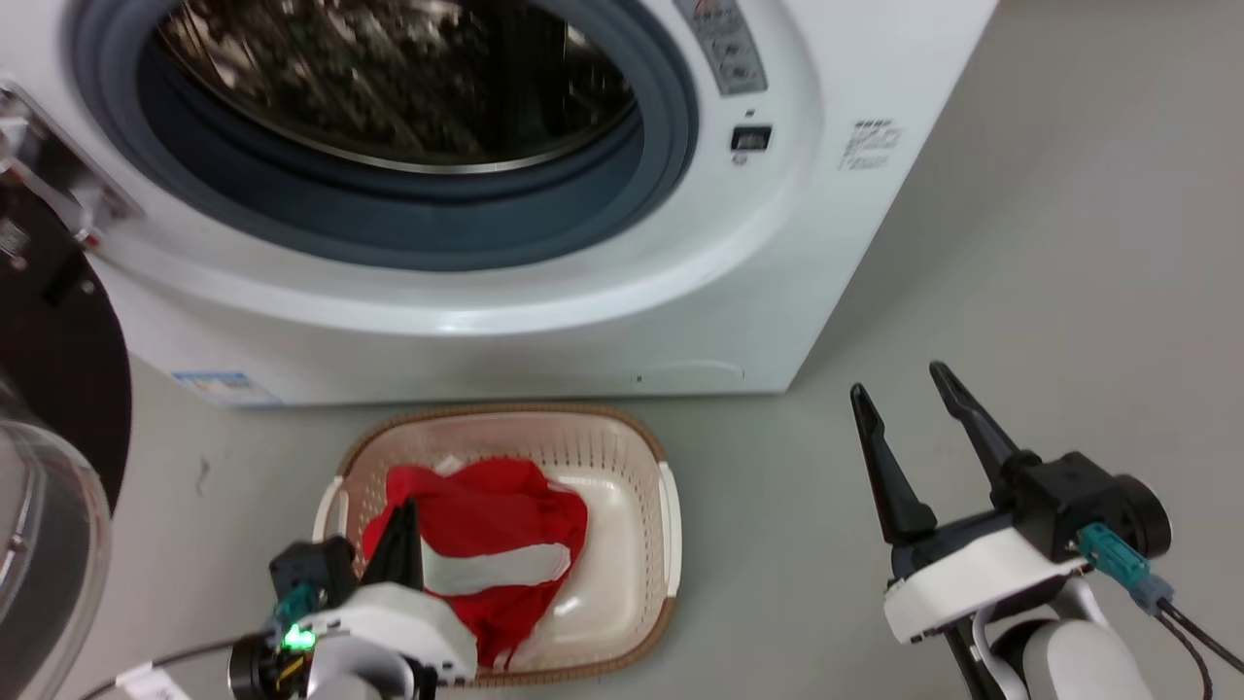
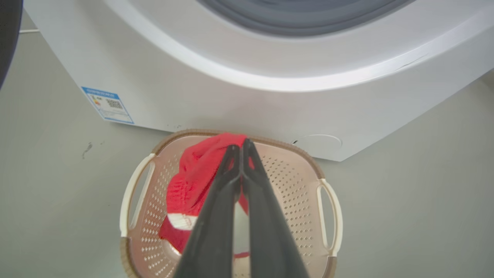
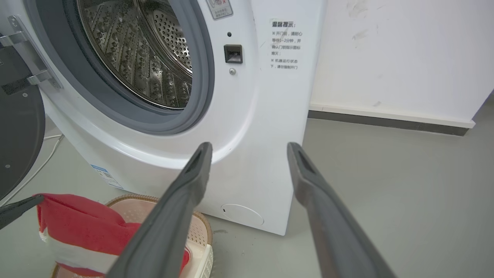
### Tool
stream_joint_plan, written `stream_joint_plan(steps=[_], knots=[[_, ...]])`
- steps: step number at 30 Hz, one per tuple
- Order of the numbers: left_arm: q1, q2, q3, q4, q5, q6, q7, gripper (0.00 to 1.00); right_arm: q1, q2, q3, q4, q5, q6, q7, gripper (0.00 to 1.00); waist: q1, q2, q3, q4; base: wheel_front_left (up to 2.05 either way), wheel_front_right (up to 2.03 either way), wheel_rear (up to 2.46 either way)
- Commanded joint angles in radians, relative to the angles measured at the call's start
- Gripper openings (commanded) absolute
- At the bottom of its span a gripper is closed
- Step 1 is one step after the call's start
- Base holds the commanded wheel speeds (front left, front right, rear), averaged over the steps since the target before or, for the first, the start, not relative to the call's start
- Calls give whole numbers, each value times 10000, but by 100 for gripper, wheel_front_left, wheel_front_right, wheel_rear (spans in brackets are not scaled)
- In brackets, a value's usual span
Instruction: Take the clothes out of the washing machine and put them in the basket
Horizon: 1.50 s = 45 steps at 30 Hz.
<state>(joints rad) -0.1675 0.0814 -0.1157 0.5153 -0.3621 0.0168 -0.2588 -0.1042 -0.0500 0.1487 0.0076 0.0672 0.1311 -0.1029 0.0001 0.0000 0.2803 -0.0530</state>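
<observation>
At lower left of the head view, the left gripper [image 1: 403,513] pinches a banded red garment [image 1: 486,530]. Its dark fingers are pressed together on the cloth, which drapes down into the cream basket [image 1: 671,525] at bottom centre. The basket sits on the grey floor [image 1: 1069,243], just in front of the white washing machine [image 1: 583,321]. The machine's steel drum [image 1: 389,78] gapes across the top of the frame, and its door [image 1: 58,389] stands swung open at far left. At lower right, well apart from the basket, the right gripper [image 1: 899,381] hovers above the floor with its fingers spread wide.
</observation>
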Motion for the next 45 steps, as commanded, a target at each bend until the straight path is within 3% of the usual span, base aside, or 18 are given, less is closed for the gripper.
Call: stream_joint_plan(steps=[1, 15, 25, 26, 27, 36, 45], knots=[[-369, -35, 53, 204, 13, -47, -56, 0, -212, -4, 26, -15, -100, -7, -43, 100, -1, 0, 892, 102, 0, 0, 0], [-3914, -261, 748, 2689, 981, -473, -66, 0, -1843, -4, 478, -8, -395, -7, -295, 100, -1, 0, 4668, 38, 0, 0, 0], [-5057, -221, 1245, 4730, 1163, -343, -66, 0, -2428, -5, 768, 638, -237, -7, -745, 100, -1, 0, 5132, -336, 0, 0, 0], [-5104, -120, 1338, 4924, 1237, -285, -67, 89, -2456, -4, 761, 780, -180, -7, -825, 100, -1, 0, 5004, -386, 0, 0, 0], [-5076, -94, 1367, 4960, 1279, -266, -66, 100, -2446, -4, 739, 879, -166, -7, -855, 100, -1, 0, 4897, -398, 0, 0, 0], [-3794, -191, 1749, 3859, 1580, -518, -66, 100, -1841, -4, 356, 1859, -96, -7, -1125, 100, -1, 0, 2571, -275, 0, 0, 0], [-2164, -291, 1838, 2103, 2008, -760, -67, 100, -786, -4, -214, 1899, -277, -7, -920, 100, -1, 0, -138, -147, 0, 0, 0]])
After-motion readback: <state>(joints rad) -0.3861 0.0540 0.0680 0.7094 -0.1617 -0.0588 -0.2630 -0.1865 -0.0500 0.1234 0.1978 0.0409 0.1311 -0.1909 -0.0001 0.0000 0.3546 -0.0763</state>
